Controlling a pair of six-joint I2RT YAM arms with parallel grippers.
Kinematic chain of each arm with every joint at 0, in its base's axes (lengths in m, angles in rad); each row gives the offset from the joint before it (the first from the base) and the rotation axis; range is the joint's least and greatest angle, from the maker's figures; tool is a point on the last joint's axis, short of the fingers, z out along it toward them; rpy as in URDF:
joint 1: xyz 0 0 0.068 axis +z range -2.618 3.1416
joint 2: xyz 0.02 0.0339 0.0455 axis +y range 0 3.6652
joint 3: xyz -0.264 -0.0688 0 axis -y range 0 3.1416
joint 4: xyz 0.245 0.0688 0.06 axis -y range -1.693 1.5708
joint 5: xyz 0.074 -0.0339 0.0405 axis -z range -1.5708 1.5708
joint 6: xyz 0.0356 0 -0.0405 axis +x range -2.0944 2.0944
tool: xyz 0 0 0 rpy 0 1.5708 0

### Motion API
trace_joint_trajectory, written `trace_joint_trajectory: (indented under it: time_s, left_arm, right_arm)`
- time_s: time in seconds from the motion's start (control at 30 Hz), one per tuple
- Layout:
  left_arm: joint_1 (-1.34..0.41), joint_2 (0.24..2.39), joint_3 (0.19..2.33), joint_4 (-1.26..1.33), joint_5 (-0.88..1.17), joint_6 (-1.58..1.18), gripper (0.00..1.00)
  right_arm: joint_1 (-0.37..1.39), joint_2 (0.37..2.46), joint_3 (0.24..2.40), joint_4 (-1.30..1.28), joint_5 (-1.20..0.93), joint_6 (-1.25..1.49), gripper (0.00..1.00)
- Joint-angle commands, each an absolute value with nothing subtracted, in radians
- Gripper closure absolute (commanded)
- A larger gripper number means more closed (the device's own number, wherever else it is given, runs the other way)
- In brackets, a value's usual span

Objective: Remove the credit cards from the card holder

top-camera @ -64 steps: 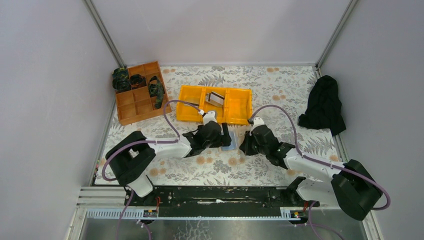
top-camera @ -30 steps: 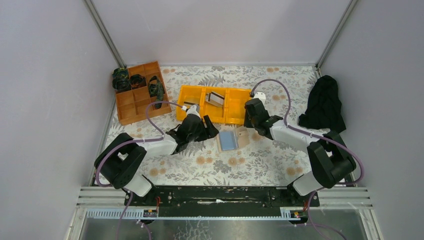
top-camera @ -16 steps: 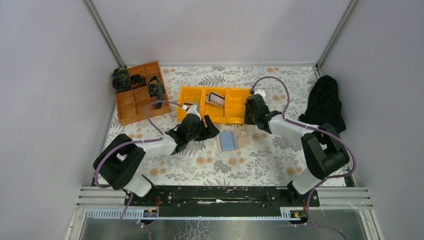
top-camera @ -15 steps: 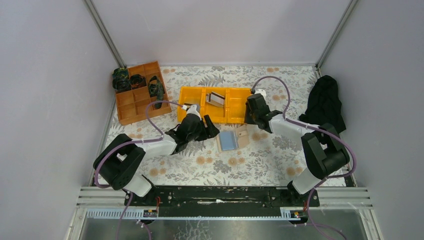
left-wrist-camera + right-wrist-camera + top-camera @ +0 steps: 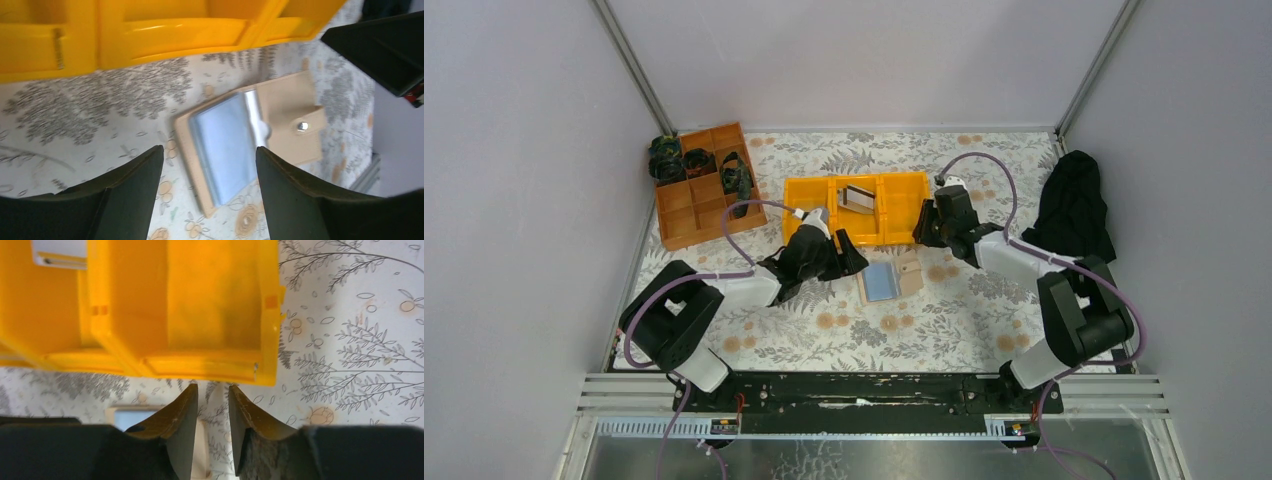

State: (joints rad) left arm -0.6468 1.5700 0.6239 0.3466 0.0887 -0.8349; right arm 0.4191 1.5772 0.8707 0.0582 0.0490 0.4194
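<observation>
Left gripper (image 5: 851, 262) stands wide with nothing between its jaws. It has backed off to 9 o'clock of the card holder (image 5: 886, 280) and touches nothing. Its wrist view looks between the spread fingers (image 5: 135, 185) at the holder (image 5: 235, 150), which lies open on the patterned tablecloth (image 5: 964, 320), blue-grey sleeves up and snap flap folded out to the right.

Right gripper (image 5: 927, 232) has changed more. Two seconds ago it worked at the holder beside the left one. Then it swung up to the right end of the yellow bin (image 5: 904, 212), at 12 to 1 o'clock of the holder. Its jaws, pinched nearly together a second ago, now show a narrow gap with cloth and the holder's edge behind it (image 5: 212, 387).

That reads as a drop-off – yet the right compartment (image 5: 215, 295) shows no card I can make out. One credit card (image 5: 856, 197) leans in the middle compartment (image 5: 57, 252).

The holder lies free of both arms. Whether its sleeves hide more cards, I cannot tell – likely another pull is due.
</observation>
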Motion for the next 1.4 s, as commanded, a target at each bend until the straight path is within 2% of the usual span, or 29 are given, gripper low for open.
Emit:
trace_joint_trajectory:
  time_s: [0.0,0.1,0.33,0.53,0.6,0.73,0.83,1.37]
  left_arm:
    - [-0.64,1.581,0.614,0.553,0.184,-0.85,0.24]
    - [-0.642,1.605,0.605,0.63,0.224,-0.883,0.24]
    - [-0.673,1.667,0.633,0.584,0.169,-0.883,0.24]
    - [-0.711,1.696,0.645,0.59,0.157,-0.887,0.24]
    - [-0.724,1.706,0.649,0.596,0.15,-0.89,0.24]
    - [-0.738,1.735,0.652,0.622,0.152,-0.903,0.24]
    - [-0.742,1.755,0.652,0.645,0.164,-0.918,0.24]
    - [-0.757,1.761,0.684,0.69,0.251,-0.962,0.24]
  right_arm:
    - [0.422,1.476,0.832,0.124,-0.056,0.42,0.63]
    - [0.433,1.447,0.789,0.134,-0.085,0.424,0.61]
    - [0.464,1.435,0.701,0.131,-0.12,0.451,0.52]
    - [0.477,1.414,0.641,0.128,-0.118,0.456,0.49]
    - [0.478,1.4,0.622,0.126,-0.115,0.456,0.52]
    - [0.478,1.379,0.591,0.125,-0.109,0.457,0.73]
    - [0.477,1.365,0.569,0.131,-0.12,0.464,0.81]
    - [0.477,1.39,0.547,0.158,-0.132,0.467,0.83]
